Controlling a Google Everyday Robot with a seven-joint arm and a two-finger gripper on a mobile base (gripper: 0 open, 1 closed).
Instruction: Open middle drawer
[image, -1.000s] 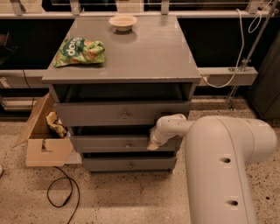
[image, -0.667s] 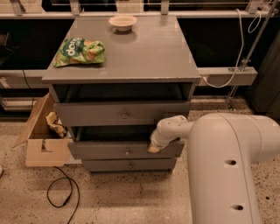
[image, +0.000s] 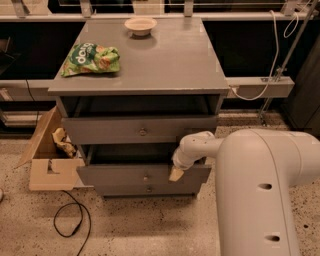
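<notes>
The gripper (image: 176, 173) crowds the middle drawer (image: 125, 175) front; cardboard box (image: 47, 172) stands left.

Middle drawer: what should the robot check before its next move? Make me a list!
1. Middle drawer partly out, past the bottom drawer: ok.
2. Gripper at the drawer's front, right of its knob: ok.
3. Gripper's hold on the drawer: cannot tell.
4. Cardboard box clear of the drawer's left end: cannot tell.
5. Floor cable away from the gripper: ok.
</notes>
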